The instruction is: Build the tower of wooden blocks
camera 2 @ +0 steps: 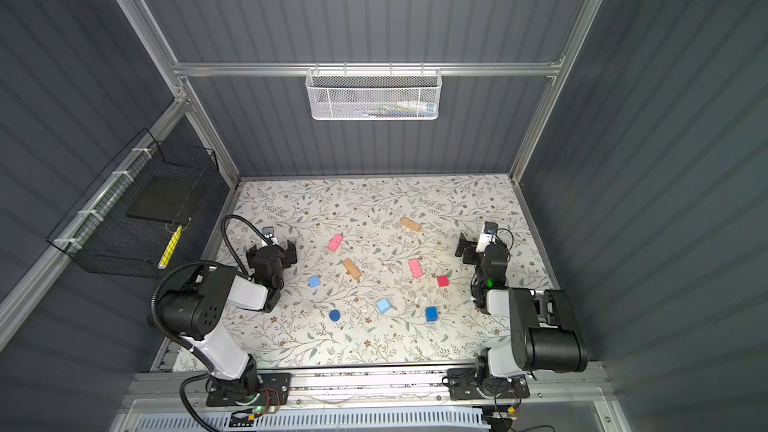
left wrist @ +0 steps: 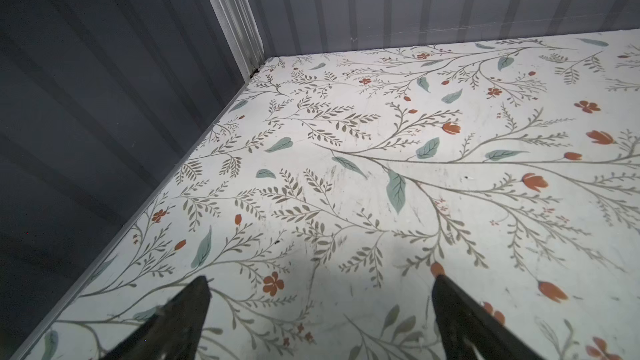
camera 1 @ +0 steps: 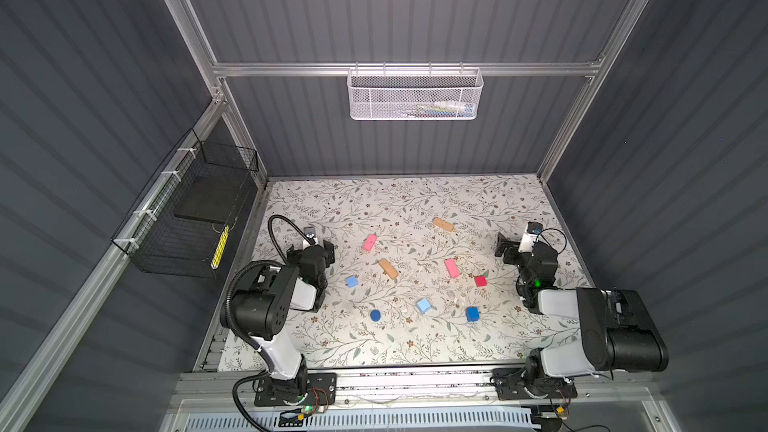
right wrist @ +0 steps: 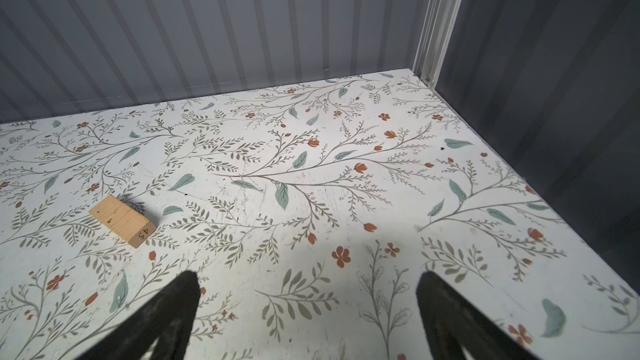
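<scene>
No tower yet: wood blocks lie scattered mid-table, none touching, so it looks like the start layout. Tan oblong (camera 1: 388, 268) is near centre w/ the 2nd tan oblong (camera 1: 443, 224) at 1 o'clock and the dark blue disc (camera 1: 375, 315) at 7. Left gripper (camera 1: 311, 248) at 9 & right gripper (camera 1: 505, 249) at 3 are both spread wide, empty, parked clear. Floral-print tabletop (camera 1: 374, 201), grey ribbed walls (camera 1: 374, 14).
</scene>
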Tool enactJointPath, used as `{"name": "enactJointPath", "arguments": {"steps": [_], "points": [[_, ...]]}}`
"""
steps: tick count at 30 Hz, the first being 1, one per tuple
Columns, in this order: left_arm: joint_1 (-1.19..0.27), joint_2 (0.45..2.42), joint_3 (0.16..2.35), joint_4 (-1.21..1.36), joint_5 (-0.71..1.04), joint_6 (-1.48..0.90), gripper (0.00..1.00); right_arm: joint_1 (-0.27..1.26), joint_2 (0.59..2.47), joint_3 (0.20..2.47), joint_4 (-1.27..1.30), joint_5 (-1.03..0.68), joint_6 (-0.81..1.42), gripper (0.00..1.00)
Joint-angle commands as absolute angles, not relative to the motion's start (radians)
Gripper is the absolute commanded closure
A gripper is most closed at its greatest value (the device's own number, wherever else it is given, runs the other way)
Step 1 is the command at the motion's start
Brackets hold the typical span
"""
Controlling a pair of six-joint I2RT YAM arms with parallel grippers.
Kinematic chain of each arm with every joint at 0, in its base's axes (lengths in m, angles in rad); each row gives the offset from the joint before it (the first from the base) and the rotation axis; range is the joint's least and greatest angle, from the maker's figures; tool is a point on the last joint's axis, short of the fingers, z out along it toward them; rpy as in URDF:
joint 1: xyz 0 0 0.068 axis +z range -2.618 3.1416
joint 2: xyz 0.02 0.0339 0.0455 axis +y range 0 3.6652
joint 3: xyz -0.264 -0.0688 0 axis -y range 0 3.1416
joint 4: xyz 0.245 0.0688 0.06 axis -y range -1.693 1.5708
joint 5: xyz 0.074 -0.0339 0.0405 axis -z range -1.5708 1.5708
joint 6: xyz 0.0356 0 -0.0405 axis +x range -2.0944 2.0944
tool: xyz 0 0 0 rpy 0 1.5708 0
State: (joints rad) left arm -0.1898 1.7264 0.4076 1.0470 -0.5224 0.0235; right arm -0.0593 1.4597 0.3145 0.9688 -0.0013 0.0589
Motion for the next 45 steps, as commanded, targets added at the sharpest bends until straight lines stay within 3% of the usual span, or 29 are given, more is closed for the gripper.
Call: {"name": "enactJointPath", "arguments": {"steps": [1,37,45], "points": [[-0.183,1.73,0.42,1.046,-0.524,0.027,0.0,-0.064,1.459,0.328,0.971,-0.011,0.05,0.01],[-0.18,1.688,0.405,1.038,-0.514,0.025,0.0,-0.062,1.452,0.327,0.976,0.004,0.053,0.01],[-0.184,1.405,0.611,0.489,-0.452,0.015,0.05,-0.056,1.22,0.546,0.382,0.018,0.114,0.01]]}}
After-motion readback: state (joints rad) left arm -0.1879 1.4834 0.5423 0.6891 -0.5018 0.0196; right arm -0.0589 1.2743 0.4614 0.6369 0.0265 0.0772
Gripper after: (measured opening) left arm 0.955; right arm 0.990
